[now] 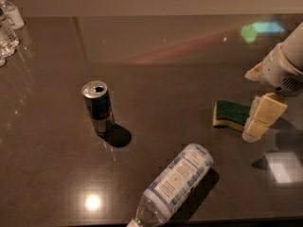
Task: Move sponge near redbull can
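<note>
We judge the move not yet made: the sponge lies far right of the redbull can, with the gripper at its right end, and it does not grip yet.

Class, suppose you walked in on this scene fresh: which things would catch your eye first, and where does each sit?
The redbull can stands upright left of centre on the dark table, with a clear water bottle lying on its side near the front edge. At the right, the robot's gripper hangs at the right end of the green-topped sponge.
</note>
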Robot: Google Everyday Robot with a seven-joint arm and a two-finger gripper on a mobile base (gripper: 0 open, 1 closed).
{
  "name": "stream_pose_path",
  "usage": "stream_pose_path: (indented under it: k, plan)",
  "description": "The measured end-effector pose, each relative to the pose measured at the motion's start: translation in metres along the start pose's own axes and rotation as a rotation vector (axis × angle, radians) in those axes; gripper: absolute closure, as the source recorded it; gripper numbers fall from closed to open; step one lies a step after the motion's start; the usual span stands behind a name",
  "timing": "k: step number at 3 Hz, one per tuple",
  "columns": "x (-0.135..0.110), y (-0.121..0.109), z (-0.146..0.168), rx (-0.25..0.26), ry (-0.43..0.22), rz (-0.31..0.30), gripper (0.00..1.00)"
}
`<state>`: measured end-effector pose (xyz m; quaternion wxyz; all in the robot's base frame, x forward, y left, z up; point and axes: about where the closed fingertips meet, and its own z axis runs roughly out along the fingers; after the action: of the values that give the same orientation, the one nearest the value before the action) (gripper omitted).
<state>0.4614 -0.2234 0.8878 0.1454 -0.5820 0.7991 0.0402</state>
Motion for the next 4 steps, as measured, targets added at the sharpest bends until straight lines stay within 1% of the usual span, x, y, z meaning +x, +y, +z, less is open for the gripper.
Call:
stream_pose_path:
  k: [1,2,3,4]
  plan:
    - [0.008,0.005,0.015,-0.024,0.002,0.01,0.0]
    - [0.016,0.004,0.035,-0.036,-0.023,0.014,0.0]
    - [0.016,0.002,0.041,-0.028,-0.027,0.003,0.0]
    - [0.018,-0.001,0.045,-0.021,-0.022,0.005,0.17]
